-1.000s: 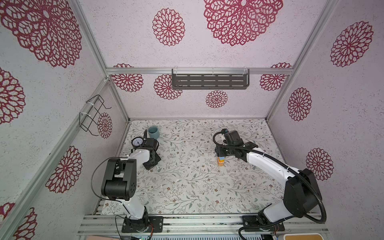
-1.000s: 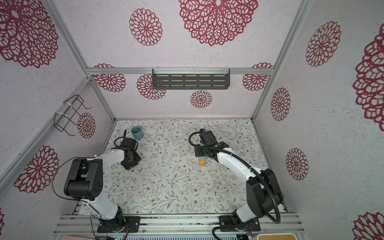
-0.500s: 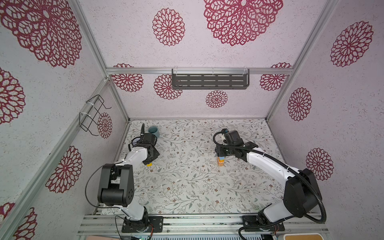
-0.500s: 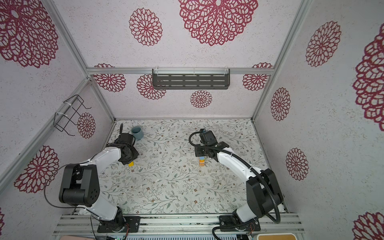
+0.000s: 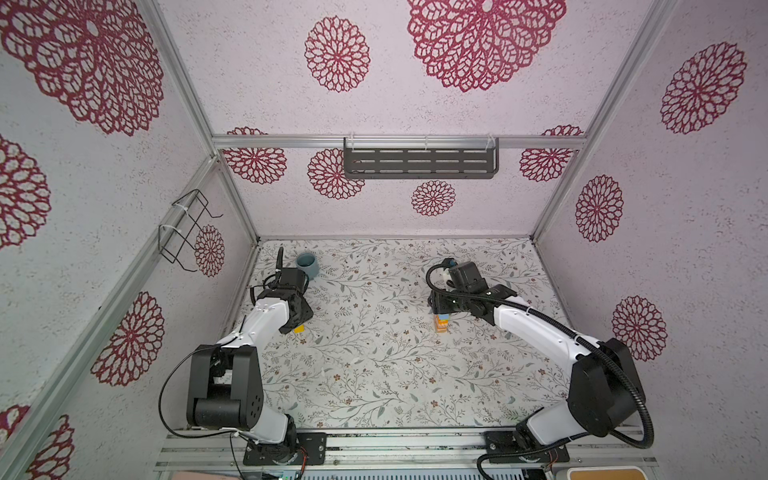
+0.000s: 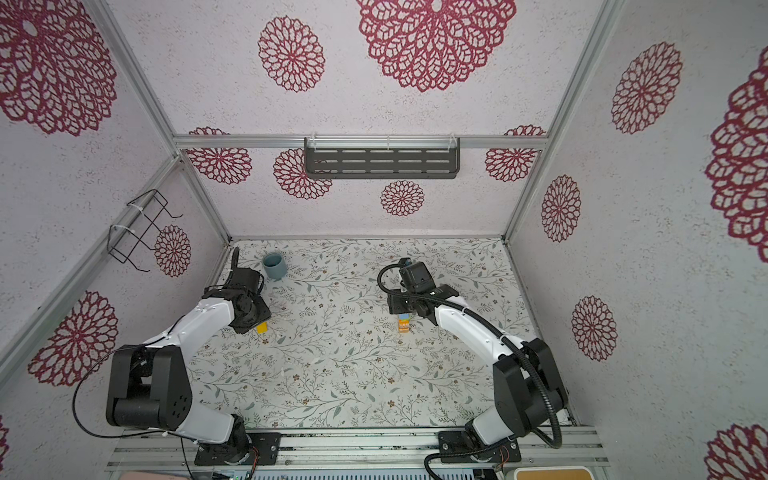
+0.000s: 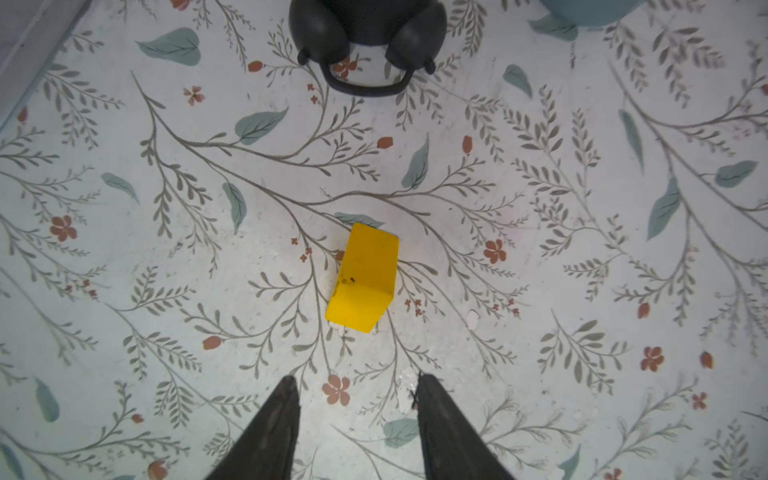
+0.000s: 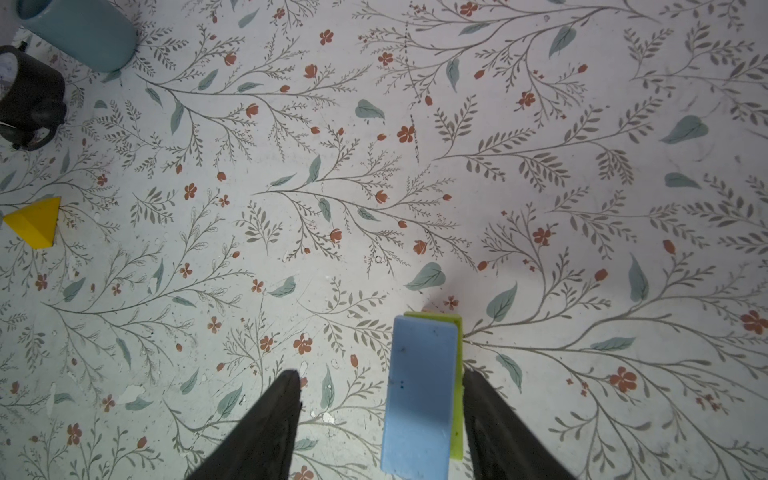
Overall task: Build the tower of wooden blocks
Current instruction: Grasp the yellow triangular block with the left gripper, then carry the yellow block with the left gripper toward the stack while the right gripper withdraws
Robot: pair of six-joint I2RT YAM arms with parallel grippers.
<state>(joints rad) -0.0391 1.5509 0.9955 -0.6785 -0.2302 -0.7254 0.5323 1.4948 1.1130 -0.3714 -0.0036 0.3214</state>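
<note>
- Tower right of centre on the floral mat, small in both top views and close under the wrist of the right arm; only light blue over orange made out there.
- From the right wrist: light blue block on top, green block peeking out beneath, lower layers hidden.
- Right gripper straddling that top with jaws released: clear gap at one finger, the other just beside the green edge, contact impossible to tell.
- Left gripper's fingers hidden beneath the left arm from above; from its wrist, jaws parted and empty, yellow block lying loose on the mat at the left, just ahead.
- Black clock and grey-blue cup cut off at that view's edge; clock hidden from above, cup plain in the far left corner.
- Pale walls with crimson rosettes; dark slotted shelf on the far wall, wire rack on the left wall.
</note>
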